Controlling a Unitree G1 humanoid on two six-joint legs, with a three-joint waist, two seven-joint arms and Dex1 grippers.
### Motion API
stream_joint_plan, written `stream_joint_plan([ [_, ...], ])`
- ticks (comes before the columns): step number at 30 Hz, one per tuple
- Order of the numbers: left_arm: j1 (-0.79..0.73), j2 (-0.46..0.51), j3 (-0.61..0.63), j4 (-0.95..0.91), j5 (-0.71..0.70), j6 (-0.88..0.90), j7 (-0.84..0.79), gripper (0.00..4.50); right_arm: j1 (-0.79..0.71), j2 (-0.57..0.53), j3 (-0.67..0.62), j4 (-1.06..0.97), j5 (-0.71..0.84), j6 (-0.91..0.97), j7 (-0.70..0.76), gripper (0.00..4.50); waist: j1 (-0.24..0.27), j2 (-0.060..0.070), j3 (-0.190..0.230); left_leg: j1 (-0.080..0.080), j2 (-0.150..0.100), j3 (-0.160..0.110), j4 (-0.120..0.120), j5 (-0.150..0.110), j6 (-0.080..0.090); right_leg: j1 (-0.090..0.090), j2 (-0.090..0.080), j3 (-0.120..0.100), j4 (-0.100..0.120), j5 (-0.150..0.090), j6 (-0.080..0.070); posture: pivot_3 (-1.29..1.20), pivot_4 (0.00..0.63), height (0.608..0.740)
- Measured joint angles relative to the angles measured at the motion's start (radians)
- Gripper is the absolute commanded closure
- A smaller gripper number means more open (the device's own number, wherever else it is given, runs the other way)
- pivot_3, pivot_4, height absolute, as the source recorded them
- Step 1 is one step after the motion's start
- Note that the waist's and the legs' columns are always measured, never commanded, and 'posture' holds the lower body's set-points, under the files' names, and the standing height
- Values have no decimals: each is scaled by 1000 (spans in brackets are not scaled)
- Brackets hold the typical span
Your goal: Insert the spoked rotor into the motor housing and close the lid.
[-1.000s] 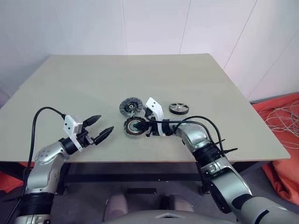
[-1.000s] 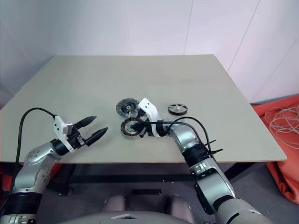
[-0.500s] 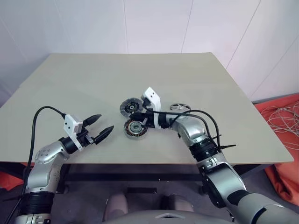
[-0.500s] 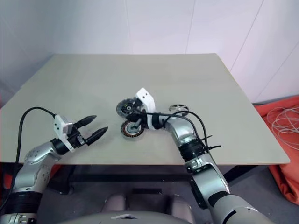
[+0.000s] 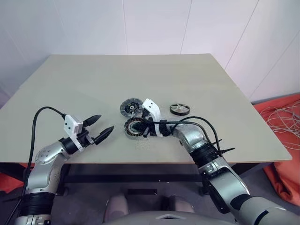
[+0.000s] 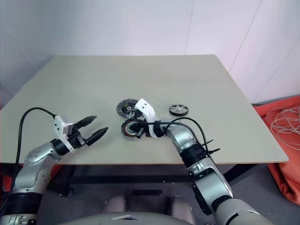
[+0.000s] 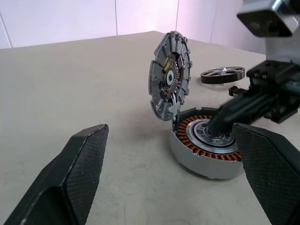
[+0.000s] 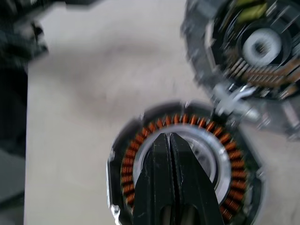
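Note:
The motor housing [image 5: 134, 128], a dark-rimmed disc with copper windings around a silver centre, lies open near the table's middle front. Its lid [image 5: 131, 107], a ridged silver-grey disc, stands tilted up behind it, joined at the edge. My right gripper [image 8: 168, 137] is shut with nothing in it, its tips down at the housing's silver centre [image 7: 202, 133]. The spoked rotor [image 5: 179, 109] lies flat on the table to the right, apart from both grippers. My left gripper [image 5: 106, 123] hovers open and empty to the left of the housing, pointing at it.
The beige table [image 5: 93, 79] ends close in front of the housing. An orange cloth with white cable [image 5: 281, 117] lies on the floor off the table's right side.
Half a second ago my right wrist stood higher above the housing; it has come back down, still shut. The left arm has not moved.

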Motion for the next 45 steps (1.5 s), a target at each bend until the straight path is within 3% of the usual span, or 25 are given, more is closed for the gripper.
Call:
stream_joint_plan([
  [5, 0, 0, 0, 0, 0, 0, 0, 0, -32, 16, -69, -6, 44, 25, -17, 4480, 1, 0, 0, -1, 0, 1, -1, 0, 0, -1, 0, 0, 0, 0, 0, 0, 0, 740],
  [29, 0, 5, 0, 0, 0, 0, 0, 0, -9, -46, -23, -87, 25, 15, 34, 4480, 2, 0, 0, -2, 0, 1, -1, 0, 0, -2, 0, 0, 2, 0, 0, 0, 0, 740],
  [38, 2, 8, 1, 0, 0, 1, 1, 0, 26, -94, 112, -43, -74, -70, 50, 4480, 2, 0, 0, -2, -1, 1, -1, 0, 0, -2, 0, 0, 1, 0, 0, 0, 0, 740],
  [45, -1, 8, 0, 0, 0, 1, 1, 0, 15, -84, 104, -15, -88, -93, 46, 4480, 0, 0, 0, 2, 0, 0, 0, 0, 0, 2, 0, 0, 0, 0, 0, 0, 0, 740],
])
